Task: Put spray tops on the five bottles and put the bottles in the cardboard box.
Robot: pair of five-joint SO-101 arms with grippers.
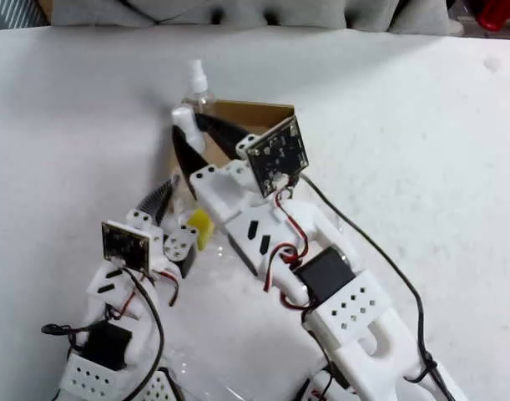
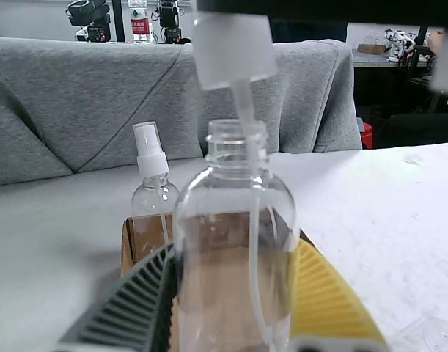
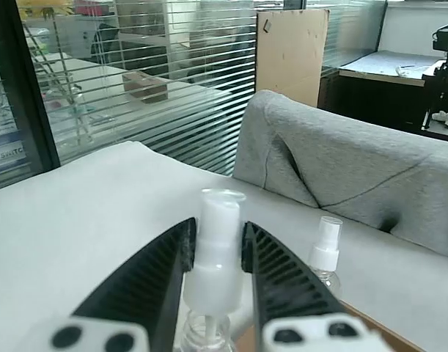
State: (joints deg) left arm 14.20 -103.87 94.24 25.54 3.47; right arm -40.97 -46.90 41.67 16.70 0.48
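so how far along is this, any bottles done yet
Done: one capped bottle stands at the far corner of the cardboard box, seemingly inside it. In hand: the left tool grips an open bottle, and the right tool holds a spray top above its neck, tube already inside, cap not seated. Left: seat this top, box that bottle, then do the other three.
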